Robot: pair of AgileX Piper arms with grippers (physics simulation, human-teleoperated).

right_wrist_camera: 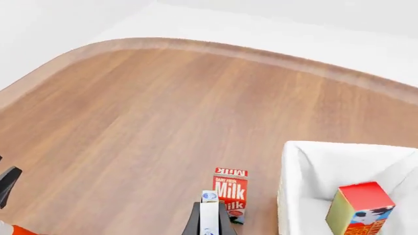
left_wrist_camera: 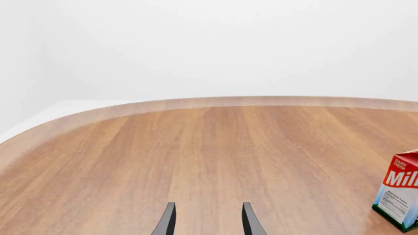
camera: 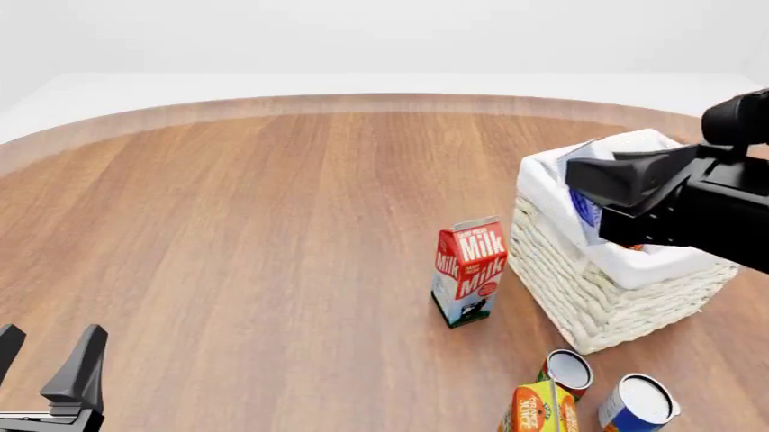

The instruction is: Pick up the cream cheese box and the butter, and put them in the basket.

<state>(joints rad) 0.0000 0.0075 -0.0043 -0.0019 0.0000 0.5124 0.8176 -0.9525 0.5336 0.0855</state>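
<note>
Left tool [camera: 42,360]: nearest the front camera, low at the left corner, its two dark fingers spread apart with nothing between them, hovering over bare wood.
Cream cheese box [camera: 585,209]: a thin white-and-blue box, held up in the air; from the front it overlaps the left part of the basket's opening.
Right tool [right_wrist_camera: 210,226]: fingers pressed against the two sides of the cream cheese box, pinching it; the dark arm reaches in from the right, above the basket.
Butter [right_wrist_camera: 360,209]: inside the basket, standing on end with one red end facing up, orange side visible, leaning a little against the liner.
Basket [camera: 577,288]: pale wicker with a white cloth liner, at the right of the surface.
Milk [camera: 469,272]: red-and-white carton, upright, just beside the basket's left wall, not touching it.
Cans [camera: 567,371]: two cans near the basket's front corner, with an orange-yellow carton [camera: 538,409] beside them.
Surface [camera: 240,225]: brown wood with a rounded far edge.
</note>
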